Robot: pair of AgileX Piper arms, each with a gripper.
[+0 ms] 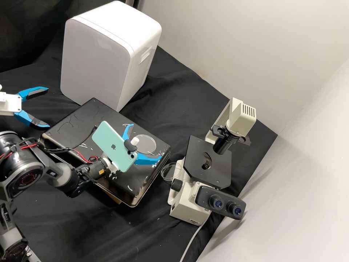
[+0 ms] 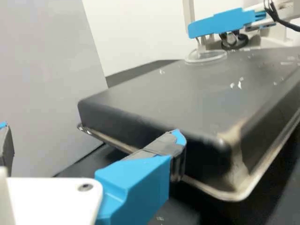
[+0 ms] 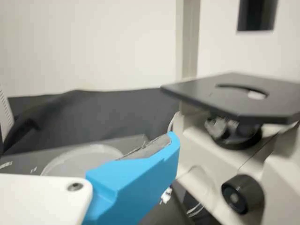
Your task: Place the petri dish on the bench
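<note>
A big white box [image 1: 109, 51] stands at eleven o'clock on the black bench [image 1: 109, 225]. A flat black case [image 1: 83, 127] lies in the middle, with the microscope [image 1: 207, 174] at four o'clock from it. The left gripper [image 1: 47, 107] hangs at nine o'clock, fingers spread wide. The right gripper [image 1: 146, 140] is spread wide too — the clear petri dish [image 1: 147, 145] lies flat on the case, between its fingers.
</note>
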